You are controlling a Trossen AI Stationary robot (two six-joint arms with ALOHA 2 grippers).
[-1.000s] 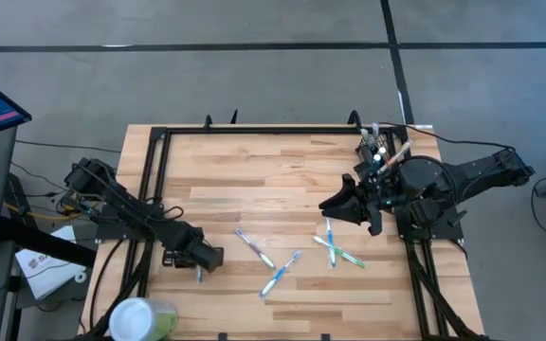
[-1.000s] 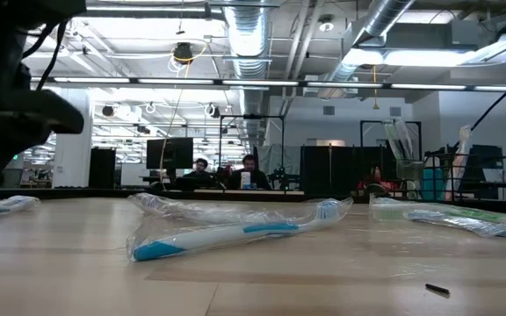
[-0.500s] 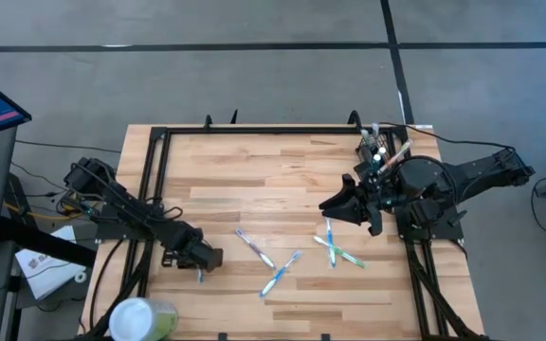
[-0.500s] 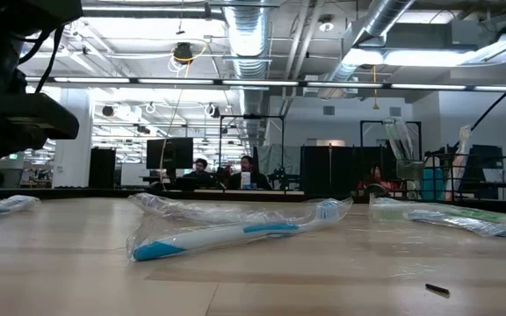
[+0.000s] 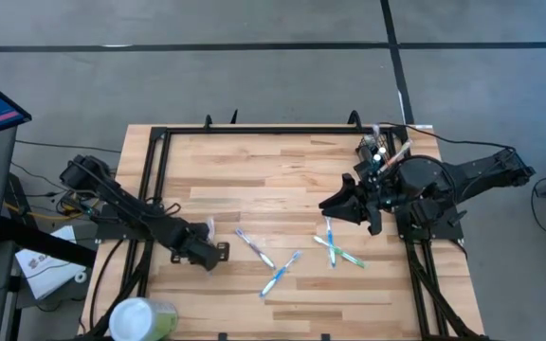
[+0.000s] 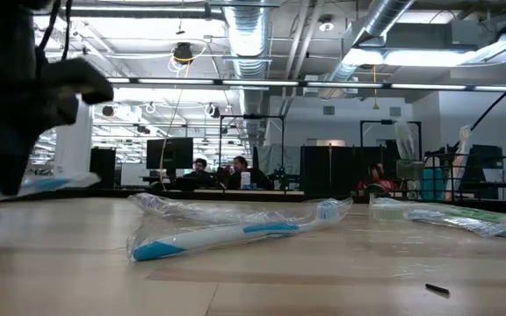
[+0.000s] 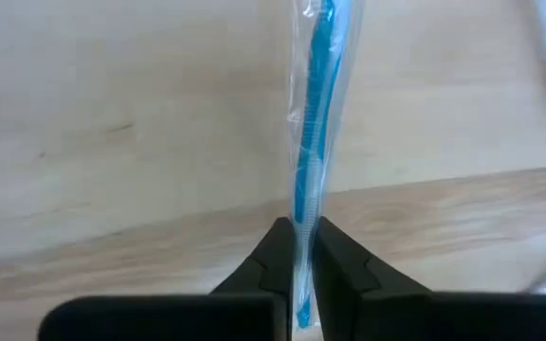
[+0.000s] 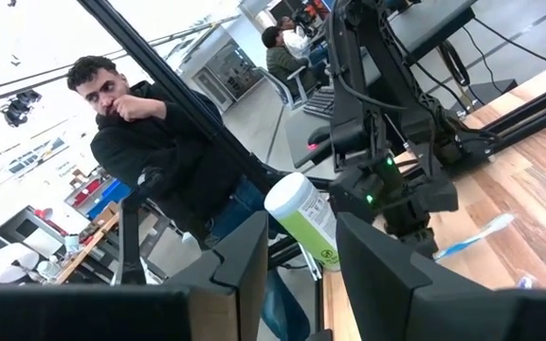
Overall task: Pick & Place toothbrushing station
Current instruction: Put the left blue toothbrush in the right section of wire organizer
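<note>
High view, left pincer low over table, clamping wrapped toothbrush

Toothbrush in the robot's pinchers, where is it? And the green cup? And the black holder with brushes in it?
Wrapped toothbrush [image 7: 313, 142]: left wrist view, on its blue handle.
Green cup [image 5: 159, 320]: high view, on its green side.
Black holder [image 5: 376, 152]: high view, on its top, among the brushes.

Light wooden plank tabletop; clear-wrapped blue-and-white toothbrushes scattered toward 6 o'clock, a pale-green translucent cup with white lid at 7 o'clock; a dark-jacketed person stands beyond
</note>
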